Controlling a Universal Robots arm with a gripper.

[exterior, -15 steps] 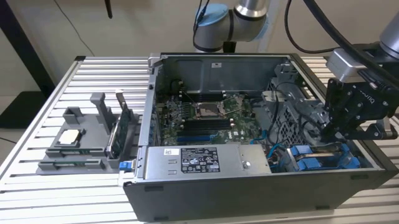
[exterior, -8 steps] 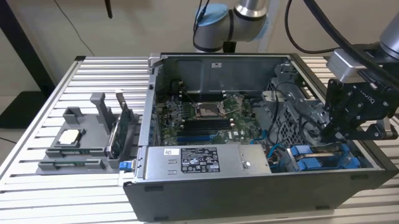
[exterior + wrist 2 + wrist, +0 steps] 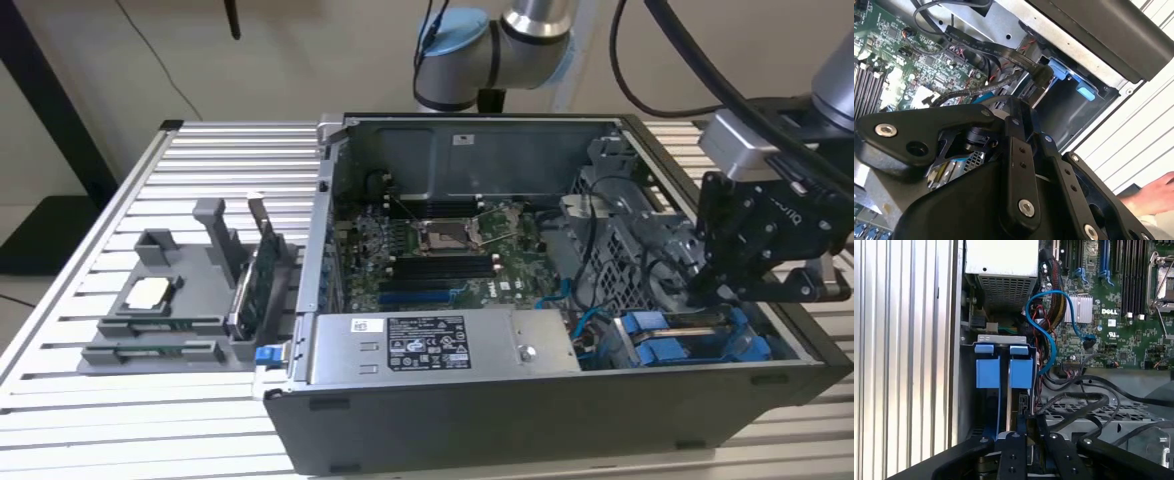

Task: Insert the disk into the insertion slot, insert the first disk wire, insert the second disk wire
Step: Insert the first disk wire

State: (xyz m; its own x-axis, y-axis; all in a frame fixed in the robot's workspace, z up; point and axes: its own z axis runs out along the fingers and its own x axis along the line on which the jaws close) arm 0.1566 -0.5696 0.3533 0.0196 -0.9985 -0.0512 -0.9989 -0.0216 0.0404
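The disk (image 3: 1021, 372), seen by its blue carrier end, sits in the slot (image 3: 1002, 339) at a corner of the case (image 3: 534, 420), near the power supply (image 3: 427, 345); a black plug (image 3: 1023, 402) stands against it. The gripper (image 3: 1026, 424) hangs just over that plug; it is clenched, though whether on anything I cannot tell.

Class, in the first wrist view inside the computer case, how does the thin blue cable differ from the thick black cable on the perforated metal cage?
Colour: the blue cable is bright blue, the black cable black.
Thickness: the blue cable is clearly thinner than the black cable.
Pose: the blue cable arches over the motherboard, while the black cable lies across the grey cage.
Both are flexible, curved cables inside the open case.
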